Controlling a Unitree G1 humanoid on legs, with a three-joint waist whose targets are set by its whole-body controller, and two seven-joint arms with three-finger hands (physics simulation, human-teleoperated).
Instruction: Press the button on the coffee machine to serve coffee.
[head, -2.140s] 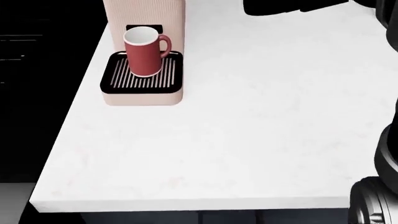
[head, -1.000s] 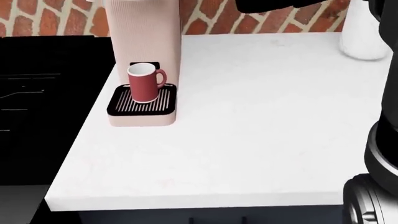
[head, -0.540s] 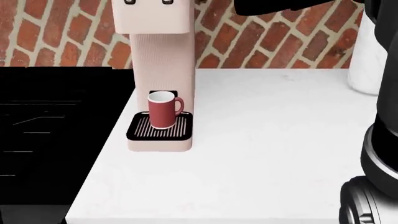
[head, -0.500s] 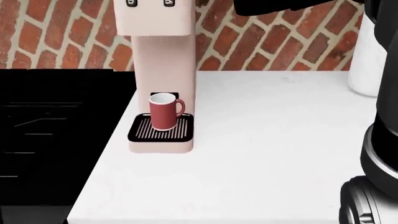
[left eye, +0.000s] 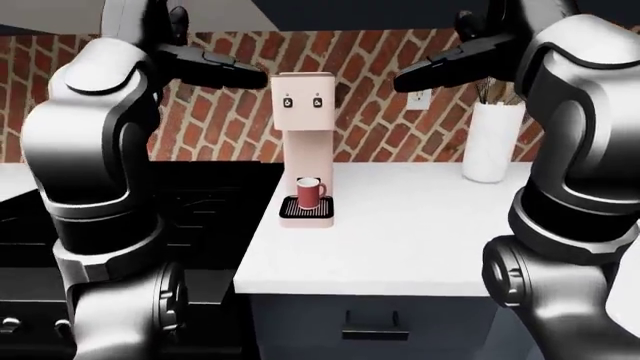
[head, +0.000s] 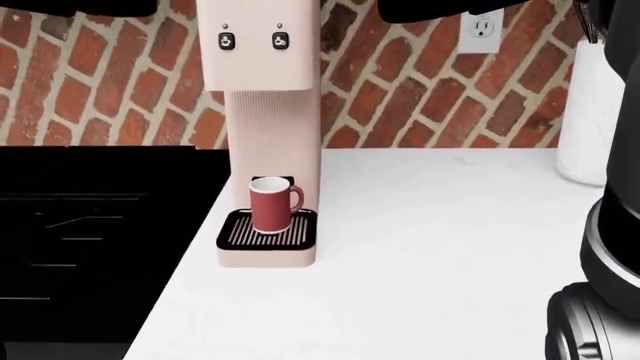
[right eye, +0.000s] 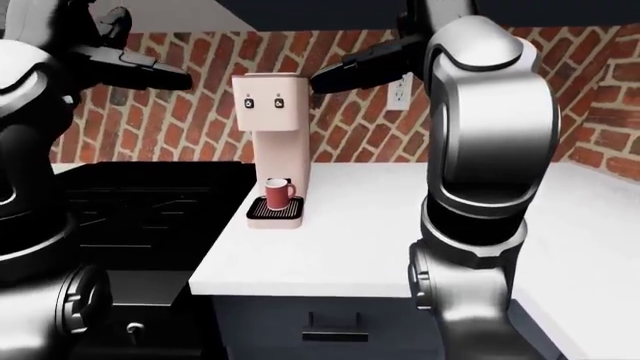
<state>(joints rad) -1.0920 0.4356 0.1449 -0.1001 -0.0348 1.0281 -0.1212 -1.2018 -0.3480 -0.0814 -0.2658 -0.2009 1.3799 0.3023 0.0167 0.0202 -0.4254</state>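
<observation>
The coffee machine (head: 262, 127) stands at the worktop's (head: 450, 255) left edge against the brick wall, two buttons (head: 253, 40) on its face and a red mug (head: 272, 208) parked on the drip tray, ready to catch the pour. Both hands hang level with the buttons, left hand (left eye: 215, 66) and right hand (left eye: 440, 69) flanking the machine, neither touching. Whether the fingers are apart or together, I can't tell.

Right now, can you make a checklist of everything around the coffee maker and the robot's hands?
Surface: white counter, bare beside the machine.
Job's things: pink coffee machine with two dark buttons on its head; red mug upright on the drip tray.
Clutter: white vase at the counter's right in the left-eye view.
Grippers: left hand and right hand raised either side of the machine's head, touching nothing; finger state unclear.
Cables: nothing seen.
Surroundings: brick wall, wall outlet, black stove.
</observation>
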